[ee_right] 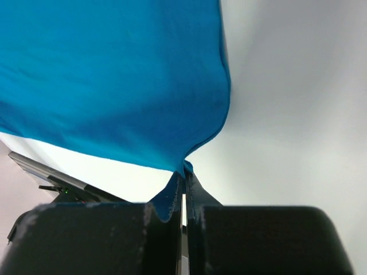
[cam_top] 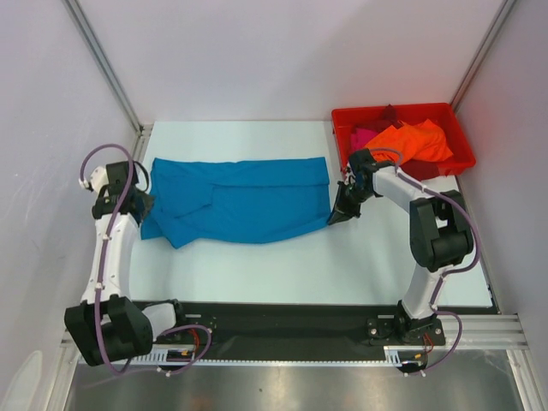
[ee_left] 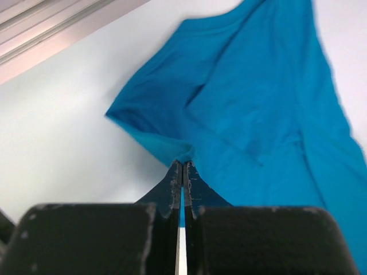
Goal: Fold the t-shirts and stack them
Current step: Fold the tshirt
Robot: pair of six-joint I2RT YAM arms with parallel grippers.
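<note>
Your left gripper [ee_left: 182,175] is pinching shut on the teal-blue t-shirt [cam_top: 244,201] at one end. Your right gripper [ee_right: 183,186] is clamping the opposite edge, near the red bin [cam_top: 360,110].

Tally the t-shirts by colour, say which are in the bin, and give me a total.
teal-blue t-shirt: 1, outside the bin
orange t-shirt: 1, in the red bin
magenta-pink t-shirt: 1, in the bin
dark red t-shirt: 1, in the bin, only a scrap showing
Total: 4
</note>
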